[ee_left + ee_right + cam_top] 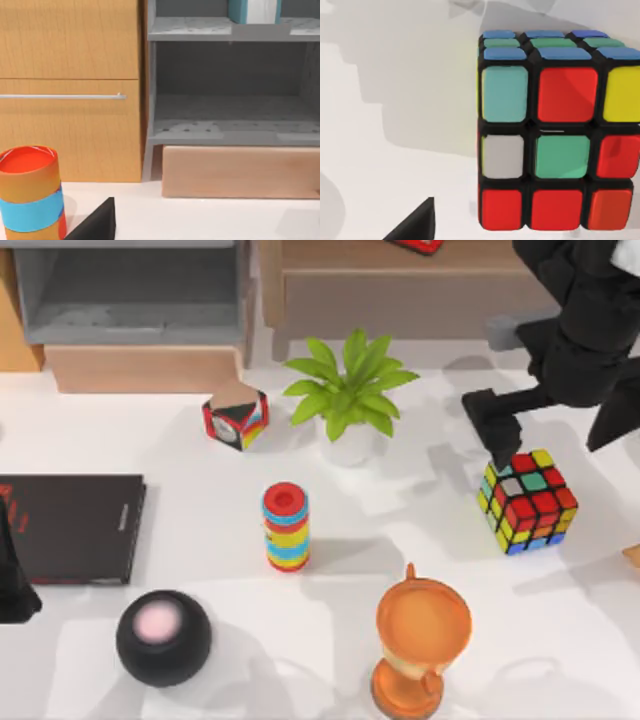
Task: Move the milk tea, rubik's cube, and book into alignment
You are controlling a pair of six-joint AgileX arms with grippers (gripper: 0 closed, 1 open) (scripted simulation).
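The rubik's cube sits unaligned on the surface, the right end effector just above it, grip state indiscernible, book on the table.

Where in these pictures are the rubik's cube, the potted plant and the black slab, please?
rubik's cube (527, 500): top view, its upper face.
potted plant (348, 390): top view, its green leaves.
black slab (70, 528): top view, middle of its cover.
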